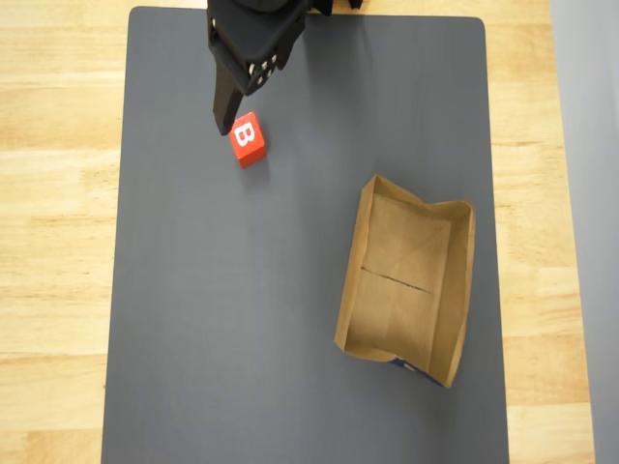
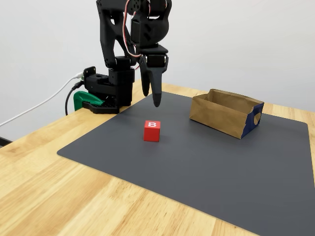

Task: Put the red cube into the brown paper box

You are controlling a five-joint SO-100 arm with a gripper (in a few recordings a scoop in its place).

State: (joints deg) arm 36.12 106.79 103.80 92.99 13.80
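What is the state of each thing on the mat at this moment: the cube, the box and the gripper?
red cube: resting on the grey mat, B face up, free, outside the box.
brown paper box: open top up, nothing inside, standing on the mat apart from the cube.
gripper: fingers apart, pointing down, raised above the mat, just beside the cube, holding nothing.

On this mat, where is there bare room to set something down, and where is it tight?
Overhead, the dark mat is bare below the red cube and left of the brown paper box, down to the mat's lower edge; that is the widest patch. A smaller bare area lies above the box. It is crowded at the upper left, where the gripper hangs beside the cube.
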